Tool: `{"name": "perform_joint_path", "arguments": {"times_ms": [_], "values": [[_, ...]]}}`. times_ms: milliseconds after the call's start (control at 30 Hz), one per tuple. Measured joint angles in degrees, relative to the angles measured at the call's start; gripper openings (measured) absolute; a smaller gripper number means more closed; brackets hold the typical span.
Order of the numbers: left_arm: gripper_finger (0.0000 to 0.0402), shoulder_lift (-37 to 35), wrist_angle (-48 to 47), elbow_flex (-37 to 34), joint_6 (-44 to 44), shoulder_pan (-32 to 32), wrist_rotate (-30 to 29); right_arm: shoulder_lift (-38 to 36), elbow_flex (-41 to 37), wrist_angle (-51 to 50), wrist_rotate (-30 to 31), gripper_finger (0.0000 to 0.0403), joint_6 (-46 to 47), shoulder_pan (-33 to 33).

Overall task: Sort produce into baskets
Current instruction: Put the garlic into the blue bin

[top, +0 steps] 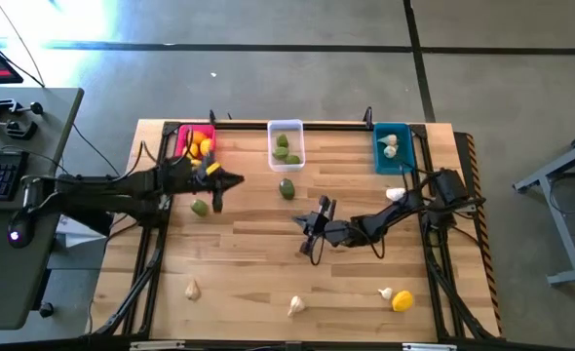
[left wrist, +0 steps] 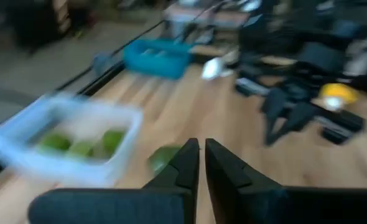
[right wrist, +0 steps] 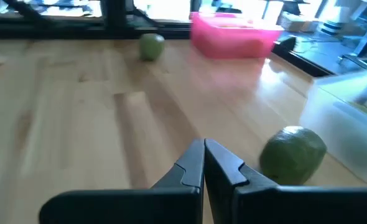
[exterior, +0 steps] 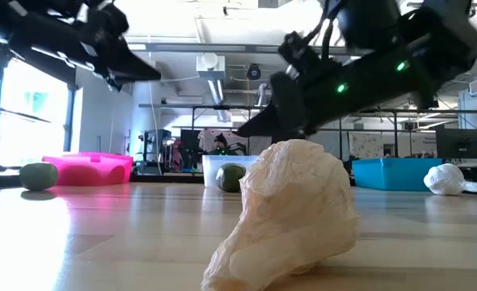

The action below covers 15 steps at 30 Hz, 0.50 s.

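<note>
Three bins stand along the far edge: a pink one (top: 196, 140) with orange and yellow fruit, a clear one (top: 286, 143) with green fruit, a teal one (top: 392, 146) with garlic bulbs. My left gripper (top: 231, 181) is shut and empty, hanging over the table just near of the pink bin. My right gripper (top: 304, 225) is shut and empty at mid-table, with a green fruit (top: 287, 188) lying on the table just beyond it. Another green fruit (top: 200, 207) lies under my left arm.
Garlic bulbs lie loose at the near left (top: 192, 290), near middle (top: 295, 305), near right (top: 386, 292) and by the teal bin (top: 396, 194). A yellow fruit (top: 402, 301) lies at the near right. The middle of the table is bare wood.
</note>
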Motion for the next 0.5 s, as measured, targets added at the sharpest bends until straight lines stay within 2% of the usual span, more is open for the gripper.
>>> {"name": "perform_joint_path", "arguments": {"times_ms": [233, 333, 500], "values": [[0.0001, 0.17, 13.05, -5.23, 5.32, -11.94, 0.00, -7.08, -0.02, -10.73, 0.94, 0.0000, 0.01, 5.62], [0.0001, 0.17, 13.52, -5.90, 4.58, -15.29, 0.01, -11.27, -0.02, -18.88, 0.67, 0.0000, 5.55, 8.24], [0.0001, 0.19, 11.63, -6.49, 2.43, -19.21, -0.06, -19.30, -0.02, -32.08, -5.22, 0.0000, 14.15, 14.81]]}}
